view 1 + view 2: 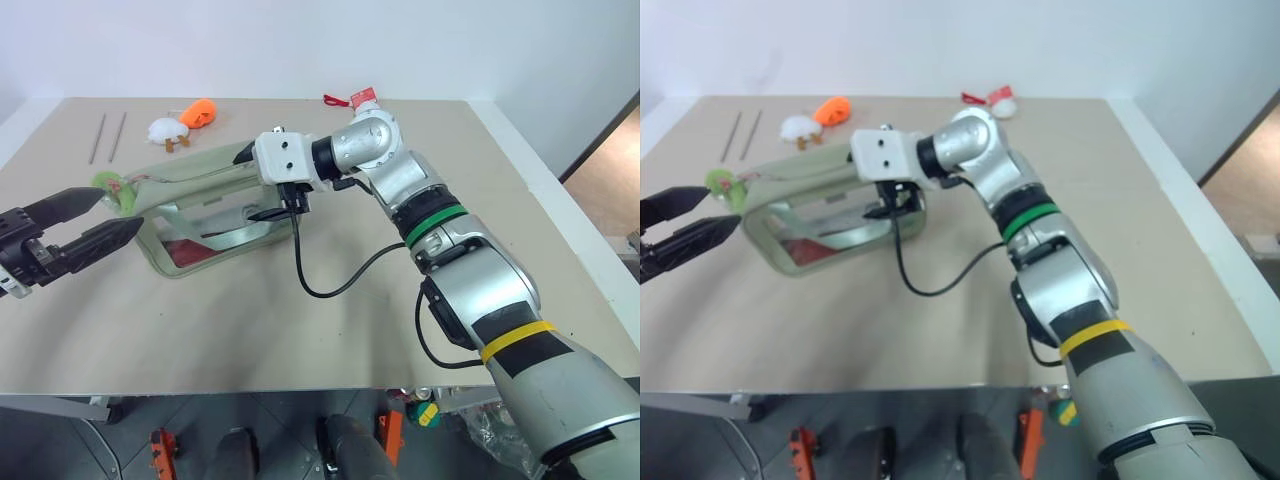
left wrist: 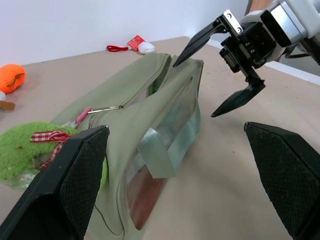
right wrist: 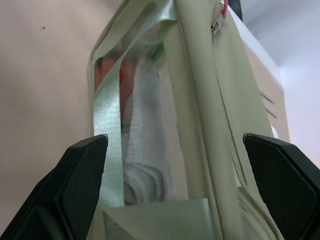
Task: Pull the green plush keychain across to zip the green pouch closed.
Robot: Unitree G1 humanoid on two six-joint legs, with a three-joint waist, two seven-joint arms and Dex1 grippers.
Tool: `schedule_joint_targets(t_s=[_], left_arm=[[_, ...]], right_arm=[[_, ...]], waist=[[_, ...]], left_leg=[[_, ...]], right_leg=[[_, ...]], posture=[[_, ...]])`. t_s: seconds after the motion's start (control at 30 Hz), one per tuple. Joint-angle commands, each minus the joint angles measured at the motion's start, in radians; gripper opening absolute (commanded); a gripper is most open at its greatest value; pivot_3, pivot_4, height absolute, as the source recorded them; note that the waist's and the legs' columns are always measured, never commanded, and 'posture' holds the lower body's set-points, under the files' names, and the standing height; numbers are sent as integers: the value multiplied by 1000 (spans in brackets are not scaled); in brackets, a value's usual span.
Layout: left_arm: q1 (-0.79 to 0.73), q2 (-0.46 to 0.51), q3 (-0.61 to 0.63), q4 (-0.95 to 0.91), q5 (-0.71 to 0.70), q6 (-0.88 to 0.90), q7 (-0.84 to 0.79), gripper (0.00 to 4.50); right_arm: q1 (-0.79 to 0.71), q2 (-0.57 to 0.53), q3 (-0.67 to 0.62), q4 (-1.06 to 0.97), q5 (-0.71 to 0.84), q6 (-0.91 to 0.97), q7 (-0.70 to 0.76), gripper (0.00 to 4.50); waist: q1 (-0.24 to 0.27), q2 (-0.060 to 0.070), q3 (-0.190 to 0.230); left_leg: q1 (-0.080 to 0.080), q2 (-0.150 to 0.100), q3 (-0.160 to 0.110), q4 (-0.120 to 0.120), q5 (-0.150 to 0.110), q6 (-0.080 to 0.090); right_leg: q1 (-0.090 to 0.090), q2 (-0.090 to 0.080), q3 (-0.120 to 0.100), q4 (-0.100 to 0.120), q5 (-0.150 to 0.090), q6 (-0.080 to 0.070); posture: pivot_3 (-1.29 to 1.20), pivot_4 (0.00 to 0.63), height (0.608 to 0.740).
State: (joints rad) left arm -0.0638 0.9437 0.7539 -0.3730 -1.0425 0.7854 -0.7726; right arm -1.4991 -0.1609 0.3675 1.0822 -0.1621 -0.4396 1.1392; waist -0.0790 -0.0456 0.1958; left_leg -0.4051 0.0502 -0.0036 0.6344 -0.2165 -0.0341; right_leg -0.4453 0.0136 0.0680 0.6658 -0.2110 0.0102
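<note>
The green pouch [image 1: 200, 178] lies lengthwise on the table, with red contents showing through its clear side panel. The green plush keychain [image 1: 114, 189] hangs at the pouch's left end; in the left wrist view the keychain [image 2: 22, 150] carries a red checked ribbon beside the zipper pull [image 2: 102, 108]. My left gripper [image 1: 120, 208] is open, level with that end, and its upper fingertip is close to the plush. My right gripper [image 1: 252, 183] is open at the pouch's right end, one finger above it and one below. In the right wrist view the pouch's end [image 3: 190, 100] stands between the fingers [image 3: 80, 185].
At the table's far side lie an orange plush [image 1: 198, 112], a white plush [image 1: 165, 130], two thin rods [image 1: 110, 136] and a red-and-white item [image 1: 362, 97]. A black cable [image 1: 330, 285] loops from my right wrist over the table. The table's front edge [image 1: 250, 392] is near.
</note>
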Motion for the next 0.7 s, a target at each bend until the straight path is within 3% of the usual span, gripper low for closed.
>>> schedule_joint_targets(t_s=[0.03,0.27,0.5,0.7], left_arm=[[-6,4,20,-25,-17,-8,1,4488],[-3,-2,19,-27,-22,-11,10,4488],[-14,-1,16,-26,-29,-11,15,4500],[-20,3,7,-21,-31,-15,15,4500]], right_arm=[[-53,13,-15,30,-21,-26,-36,4500],[-56,24,-13,66,-51,-40,-47,4500],[-40,30,0,95,-98,-44,-85,2361],[-23,25,-2,101,-119,-48,-80,206]], waist=[[0,0,0],[0,0,0],[0,0,0],[0,0,0]], left_leg=[[0,0,0,0,0,0],[0,0,-1,0,0,0],[0,0,-1,0,0,0],[0,0,-2,0,0,0]], right_leg=[[0,0,0,0,0,0],[0,0,-1,0,0,0],[0,0,-1,0,0,0],[0,0,-1,0,0,-1]], posture=[[0,150,740],[0,150,740],[0,150,740],[0,150,740]])
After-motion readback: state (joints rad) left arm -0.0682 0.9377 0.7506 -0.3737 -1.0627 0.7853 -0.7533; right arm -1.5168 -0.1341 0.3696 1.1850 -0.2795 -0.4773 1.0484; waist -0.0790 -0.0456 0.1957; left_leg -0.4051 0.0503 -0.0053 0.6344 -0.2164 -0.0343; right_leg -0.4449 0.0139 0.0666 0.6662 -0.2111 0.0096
